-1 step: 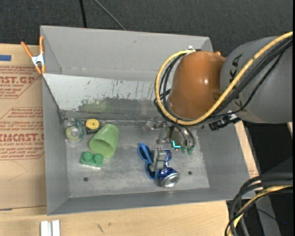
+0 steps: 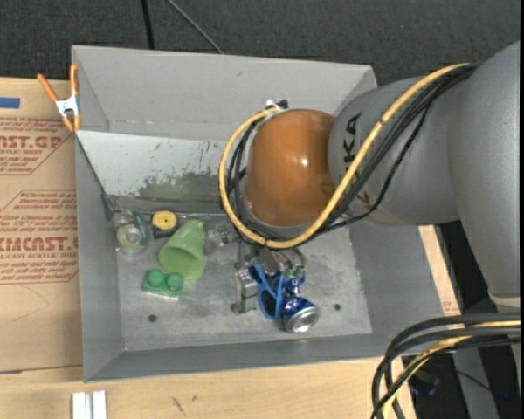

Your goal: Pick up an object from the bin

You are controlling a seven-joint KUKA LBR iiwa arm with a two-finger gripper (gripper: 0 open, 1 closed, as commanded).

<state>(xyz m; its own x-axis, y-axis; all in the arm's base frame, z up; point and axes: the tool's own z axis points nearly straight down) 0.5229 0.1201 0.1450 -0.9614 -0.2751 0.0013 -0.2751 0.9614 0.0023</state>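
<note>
The pincer (image 2: 254, 288) is hanging low over the floor of the bin (image 2: 157, 155), below the arm's orange cover, right of the bin's middle in the view. Whether it is open or closed cannot be told. A crushed blue can (image 2: 286, 305) is lying just beside it, toward the near wall. A green cup (image 2: 183, 250) is lying on its side further left, with a small green piece (image 2: 163, 281) and a yellow disc (image 2: 163, 223) near it.

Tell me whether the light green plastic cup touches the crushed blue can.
Apart: the camera view shows bare grey bin floor between the green cup and the blue can.
</note>
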